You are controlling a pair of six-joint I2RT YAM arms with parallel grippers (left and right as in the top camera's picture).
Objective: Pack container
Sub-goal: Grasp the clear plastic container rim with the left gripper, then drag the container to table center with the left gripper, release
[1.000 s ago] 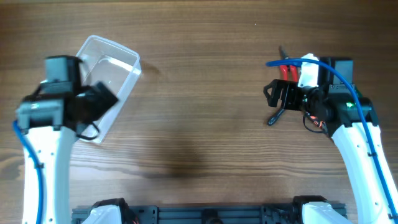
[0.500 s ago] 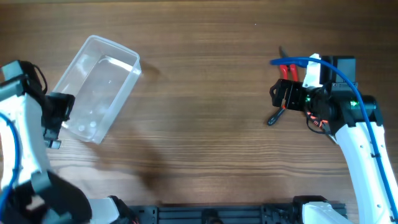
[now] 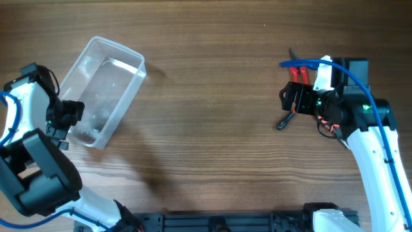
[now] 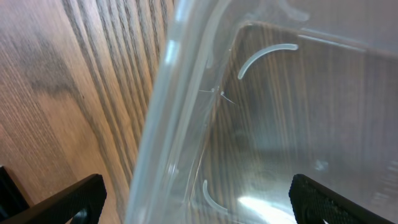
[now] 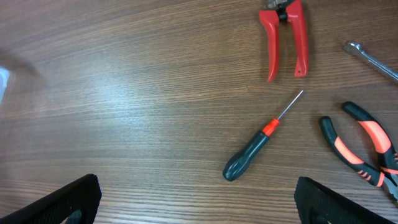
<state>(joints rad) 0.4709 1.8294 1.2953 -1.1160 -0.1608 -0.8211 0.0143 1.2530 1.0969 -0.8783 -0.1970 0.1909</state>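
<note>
The clear plastic container (image 3: 106,87) lies empty and tilted at the far left of the table. My left gripper (image 3: 69,115) is open at its lower left side. In the left wrist view the gripper (image 4: 199,208) straddles the container's wall (image 4: 180,112), one finger outside and one over the inside. My right gripper (image 3: 291,100) is open and empty above the hand tools. In the right wrist view (image 5: 202,208) it hovers over a dark-handled screwdriver (image 5: 252,155), red-handled pliers (image 5: 286,37) and black-and-orange pliers (image 5: 364,146).
A metal wrench (image 5: 373,59) lies at the right edge of the right wrist view. In the overhead view the red handles (image 3: 296,72) and the screwdriver handle (image 3: 282,122) stick out from under the right arm.
My left arm has moved left and down to the container's lower left wall. The container has stayed put. The right gripper shifted slightly right, then held still.
</note>
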